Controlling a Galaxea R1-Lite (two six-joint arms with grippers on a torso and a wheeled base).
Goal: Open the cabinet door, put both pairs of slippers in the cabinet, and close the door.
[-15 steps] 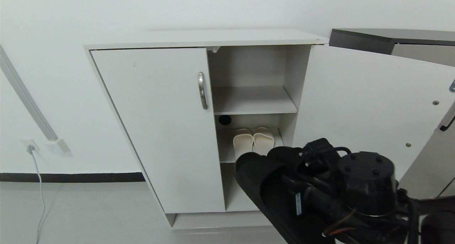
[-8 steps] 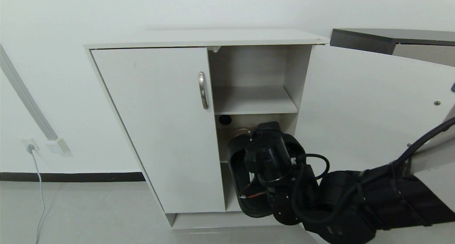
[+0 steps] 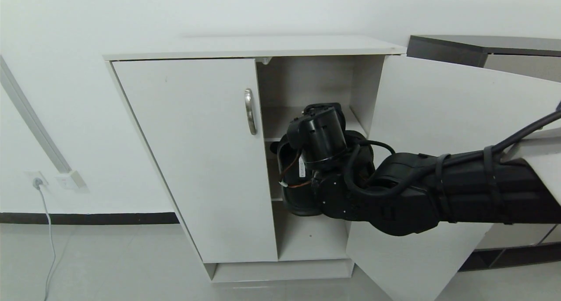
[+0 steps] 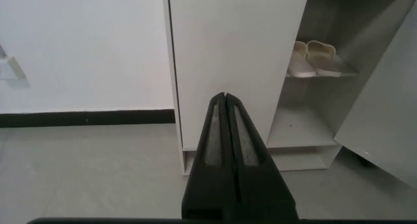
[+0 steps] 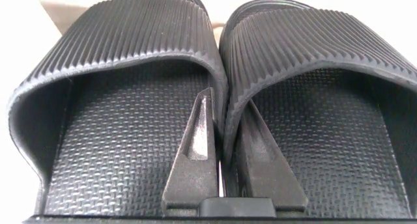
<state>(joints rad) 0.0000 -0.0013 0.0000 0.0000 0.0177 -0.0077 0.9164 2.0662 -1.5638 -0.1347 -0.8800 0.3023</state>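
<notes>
Since the earlier frames, the right arm [image 3: 438, 196] has been raised and pushed forward from in front of the cabinet's foot to the middle of its open half, and the black slippers [image 3: 292, 200] have been carried up with it.

Nearest, the left gripper [image 4: 225, 101] is seen over the grey floor [image 4: 85, 165], well apart from the cabinet [image 4: 234, 48], its fingers pressed together with nothing between them. In the right wrist view, the right gripper [image 5: 223, 120] is clamped on the black slippers [image 5: 130, 68]: one finger is set inside each slipper, and the two inner side walls are pinched together between them.

In the head view, the pair is held in the cabinet [image 3: 254, 44] opening, tilted, just below the upper shelf [image 3: 276, 121]. Whether it touches a shelf cannot be told. The right door [image 3: 438, 117] is swung wide open, and the left door [image 3: 193, 161] is shut, with its metal handle [image 3: 249, 111] just beside the arm's wrist.

Farther in, the white slippers [image 4: 313, 58] are set side by side on the middle shelf [image 4: 345, 72]. Behind, on the white wall [image 3: 65, 20], a socket [image 3: 37, 181] with a cable plugged in is seen.
</notes>
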